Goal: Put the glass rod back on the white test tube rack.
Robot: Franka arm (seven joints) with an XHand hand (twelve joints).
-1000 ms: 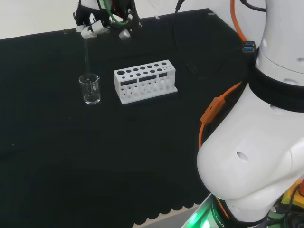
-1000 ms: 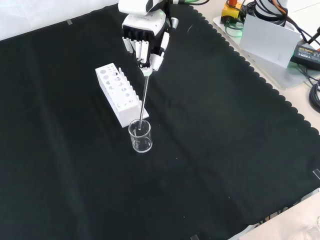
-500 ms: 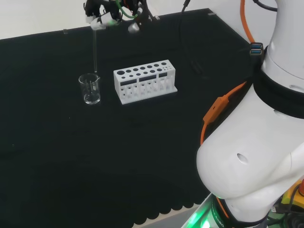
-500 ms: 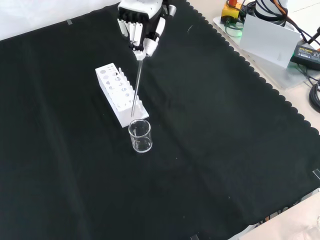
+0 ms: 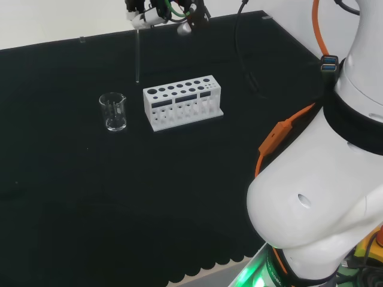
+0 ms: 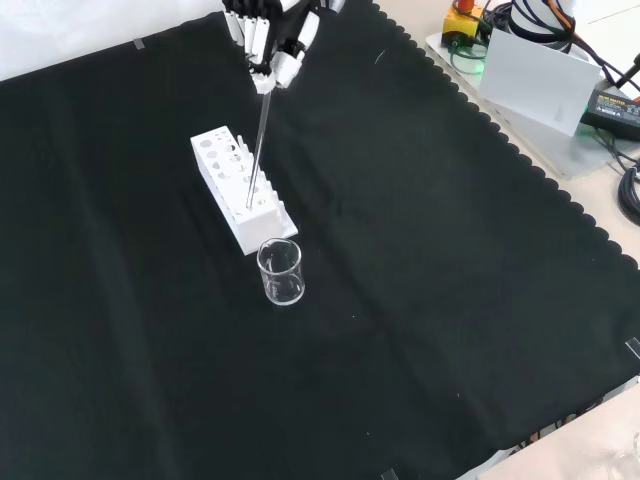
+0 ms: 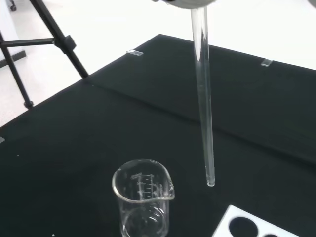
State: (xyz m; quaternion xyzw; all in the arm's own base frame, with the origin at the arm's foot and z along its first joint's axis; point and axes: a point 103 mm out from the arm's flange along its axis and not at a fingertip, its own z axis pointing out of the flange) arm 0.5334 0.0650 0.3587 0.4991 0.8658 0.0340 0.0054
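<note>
**Rod in the air, rack not yet reached**

My black and white hand point(image 6: 268, 40) has its fingers curled round the top of the long clear glass rod point(image 6: 257, 145), which hangs nearly upright in the air. In the head view its lower tip hangs between the small clear glass beaker with a pouring lip point(image 5: 113, 111) and the white plastic test tube rack with rows of round holes point(image 5: 182, 101), touching neither. The wrist view agrees: the tip hangs free beside the beaker's rim, with a corner of the rack and its first holes just beyond.

What worries me is the aim. The holes are small and the rod is long and thin, so a slight tilt at my fingers would swing the tip wide; it could land on the rack's top face instead of in a hole and skid or snap. The rack looks light, so a sideways knock might shift it. Glass in my fingers may also slip downward.

I can make out graduation marks on the beaker, but no writing that I can read.
</note>
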